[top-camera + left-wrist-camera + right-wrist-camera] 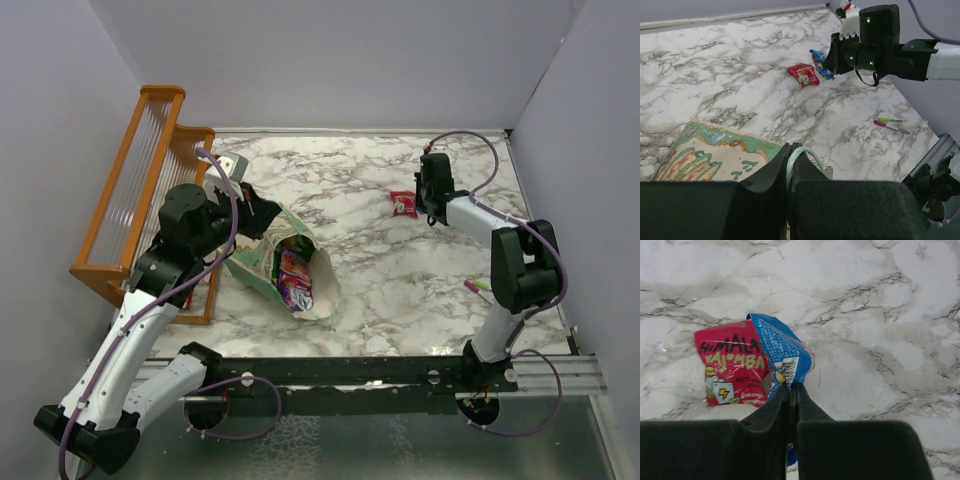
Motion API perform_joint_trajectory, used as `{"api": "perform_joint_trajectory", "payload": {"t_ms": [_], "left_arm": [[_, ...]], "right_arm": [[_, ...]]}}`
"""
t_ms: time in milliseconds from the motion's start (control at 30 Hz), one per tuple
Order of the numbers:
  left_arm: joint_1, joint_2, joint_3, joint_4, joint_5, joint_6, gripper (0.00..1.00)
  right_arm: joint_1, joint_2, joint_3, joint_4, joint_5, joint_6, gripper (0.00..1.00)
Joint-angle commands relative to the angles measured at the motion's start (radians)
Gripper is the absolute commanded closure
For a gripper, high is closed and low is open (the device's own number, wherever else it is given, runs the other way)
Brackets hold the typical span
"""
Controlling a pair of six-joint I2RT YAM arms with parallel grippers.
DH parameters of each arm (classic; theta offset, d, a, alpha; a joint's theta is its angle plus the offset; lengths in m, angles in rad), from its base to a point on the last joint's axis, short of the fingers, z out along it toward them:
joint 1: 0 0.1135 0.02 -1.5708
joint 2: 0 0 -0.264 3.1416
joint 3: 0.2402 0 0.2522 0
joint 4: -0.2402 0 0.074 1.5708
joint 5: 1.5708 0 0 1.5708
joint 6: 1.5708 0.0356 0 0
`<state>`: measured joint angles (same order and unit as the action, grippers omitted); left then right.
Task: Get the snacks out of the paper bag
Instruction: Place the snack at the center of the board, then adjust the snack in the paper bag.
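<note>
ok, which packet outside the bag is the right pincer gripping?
The shiny blue foil packet, pinched in the right pincer; the red foil packet lies free beside it.

The paper bag [255, 262] lies tipped on the table [380, 270] with its mouth towards the near edge, and several snacks [296, 280] sit inside the mouth. Left of the bag stands the rack [140, 190]. At the bag's far rim, the left gripper [262, 213] pinches it. Well right of the bag and farther back, 1 loose packet [403, 204] lies flat on the table. Just right of it, the right gripper [430, 212] clamps 1 held packet [782, 352], which overlaps the loose one. 2 pens [478, 286] lie far right of the bag, level with its mouth.
</note>
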<state>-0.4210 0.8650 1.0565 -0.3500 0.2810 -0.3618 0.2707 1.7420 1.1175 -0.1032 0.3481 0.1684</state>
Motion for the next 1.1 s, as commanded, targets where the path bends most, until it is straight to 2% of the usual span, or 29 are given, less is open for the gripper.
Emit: {"api": "perform_joint_trajectory", "payload": {"t_ms": [0, 133, 300, 367, 500, 600, 733, 867, 1067], "left_arm": [[0.001, -0.011, 0.014, 0.037, 0.012, -0.002, 1.00], [0.001, -0.014, 0.016, 0.032, 0.009, -0.005, 1.00], [0.000, -0.018, 0.014, 0.032, 0.009, -0.016, 1.00], [0.001, -0.018, 0.014, 0.029, 0.015, -0.018, 1.00], [0.001, -0.019, 0.013, 0.023, 0.012, -0.019, 1.00], [0.001, -0.019, 0.016, 0.026, 0.013, -0.022, 1.00], [0.001, -0.020, 0.006, 0.042, 0.013, -0.031, 1.00], [0.001, -0.015, -0.001, 0.049, 0.022, -0.036, 1.00], [0.001, -0.005, -0.003, 0.044, 0.025, -0.033, 1.00]], "right_arm": [[-0.054, 0.066, 0.067, 0.022, -0.068, -0.056, 0.97], [-0.064, 0.105, 0.073, 0.042, -0.061, -0.081, 0.95], [-0.064, 0.137, 0.049, 0.106, -0.087, -0.087, 0.79], [-0.064, 0.142, 0.076, 0.073, -0.105, -0.093, 0.76], [-0.064, 0.060, 0.076, 0.029, -0.115, -0.067, 0.65], [-0.064, -0.063, 0.026, 0.003, -0.122, -0.025, 0.58], [-0.064, -0.258, -0.140, 0.047, -0.250, 0.058, 0.51], [-0.064, -0.420, -0.334, 0.148, -0.461, 0.122, 0.48], [-0.061, -0.544, -0.558, 0.286, -0.832, 0.311, 0.48]]}}
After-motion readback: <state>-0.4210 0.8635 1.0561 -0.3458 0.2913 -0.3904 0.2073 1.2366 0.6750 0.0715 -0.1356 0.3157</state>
